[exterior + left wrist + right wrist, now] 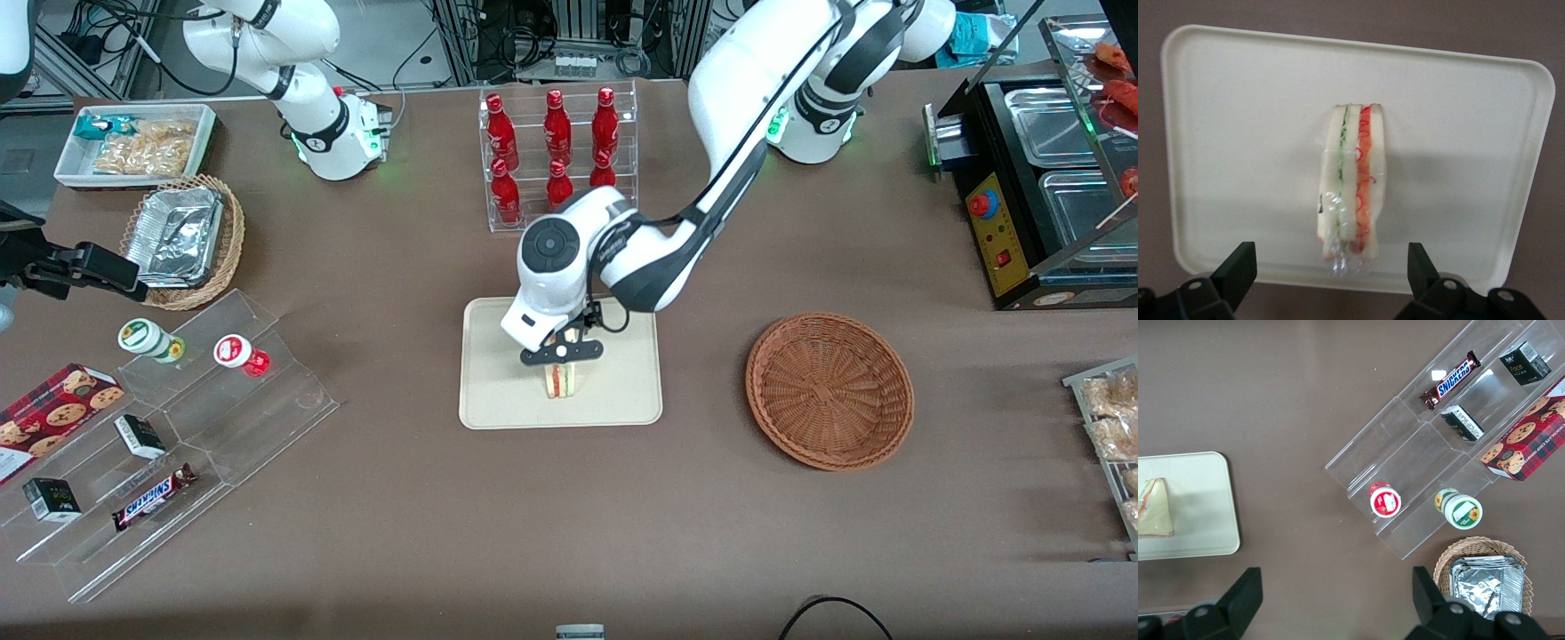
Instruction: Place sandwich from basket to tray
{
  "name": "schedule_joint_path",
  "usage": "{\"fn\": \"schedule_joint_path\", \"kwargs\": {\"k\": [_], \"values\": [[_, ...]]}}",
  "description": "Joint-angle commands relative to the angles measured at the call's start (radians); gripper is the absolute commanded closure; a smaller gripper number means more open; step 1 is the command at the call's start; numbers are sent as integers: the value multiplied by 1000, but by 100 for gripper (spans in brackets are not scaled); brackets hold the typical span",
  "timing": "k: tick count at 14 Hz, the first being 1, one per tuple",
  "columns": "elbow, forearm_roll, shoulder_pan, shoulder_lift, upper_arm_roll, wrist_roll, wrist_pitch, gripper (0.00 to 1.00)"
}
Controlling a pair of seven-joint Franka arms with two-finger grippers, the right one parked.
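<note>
The sandwich (562, 380) (1351, 180) (1155, 510), a wrapped wedge of white bread with green, orange and red layers, stands on its edge on the cream tray (498, 409) (1238, 133) (1198, 513). It sits near the tray's middle. My left gripper (560, 356) (1329, 260) hovers just above it, open. Its black fingers (1238, 263) are spread well wider than the sandwich and do not touch it. The reddish-brown basket (829, 388) lies empty on the table beside the tray, toward the working arm's end.
A clear rack of red bottles (558, 142) stands farther from the front camera than the tray. An acrylic stepped shelf (178, 427) with snacks, a tan basket of foil containers (182, 236) and a white bin (133, 142) lie toward the parked arm's end. A black food warmer (1040, 178) stands at the working arm's end.
</note>
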Motion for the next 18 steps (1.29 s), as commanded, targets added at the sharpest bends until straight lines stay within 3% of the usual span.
{"fn": "schedule_joint_path", "kwargs": {"k": [1,7,12,14,18], "values": [[-33,7,21,-134,45,-22,-113,0],[-163,4,174,-255,45,32,-178,0],[-380,-2,368,-450,44,268,-179,0],[-450,-44,447,-537,45,385,-196,0],[-463,-111,587,-623,45,661,-319,0]]}}
